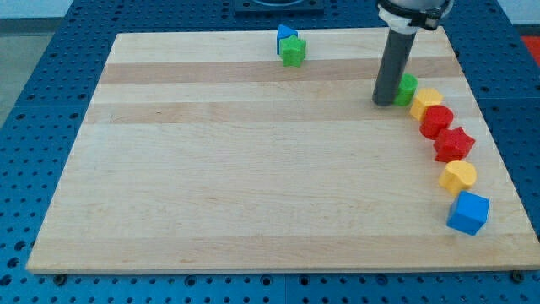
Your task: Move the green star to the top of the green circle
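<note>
Pale wooden board (pixel 253 169) lay on a blue perforated table (pixel 51 51). We carried no fingers to spread or press, only a straight dark rod; our tip (pixel 385 103) rested on the board toward the view's upper right.

Green star-shaped block (pixel 293 52) sat near the view's top edge, a little right of centre, touching a blue block (pixel 286 35) just above and left of it; the blue one's shape was hard to make out. Both lay well apart from our tip, off to the view's left of it.

Green circular block (pixel 407 88) sat just beside the rod on the view's right, partly hidden by it; we could not tell whether they touched.

From the green circle a curved line of blocks ran down the view's right side, each close to the next: a yellow block (pixel 426 102), a red round block (pixel 437 121), a red star-like block (pixel 454 143), a yellow heart-like block (pixel 460 176), and a blue cube (pixel 468 213) near the board's lower right corner.
</note>
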Motion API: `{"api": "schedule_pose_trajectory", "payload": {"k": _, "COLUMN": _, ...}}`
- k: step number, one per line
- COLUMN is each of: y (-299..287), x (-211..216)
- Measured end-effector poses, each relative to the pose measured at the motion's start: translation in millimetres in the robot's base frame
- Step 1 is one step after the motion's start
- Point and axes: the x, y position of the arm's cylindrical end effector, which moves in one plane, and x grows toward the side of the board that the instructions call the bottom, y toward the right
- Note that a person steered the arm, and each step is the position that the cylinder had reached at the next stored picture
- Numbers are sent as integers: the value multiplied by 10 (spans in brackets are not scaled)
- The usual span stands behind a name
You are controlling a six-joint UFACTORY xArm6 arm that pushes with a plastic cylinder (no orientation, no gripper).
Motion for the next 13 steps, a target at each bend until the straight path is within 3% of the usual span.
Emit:
{"api": "schedule_pose_trajectory", "payload": {"k": 5, "y": 153, "x": -61}}
{"api": "schedule_pose_trajectory", "payload": {"k": 10, "y": -2051, "x": 43}}
{"api": "schedule_pose_trajectory", "payload": {"k": 12, "y": -2171, "x": -1153}}
{"api": "schedule_pose_trajectory", "payload": {"k": 13, "y": -2104, "x": -1144}}
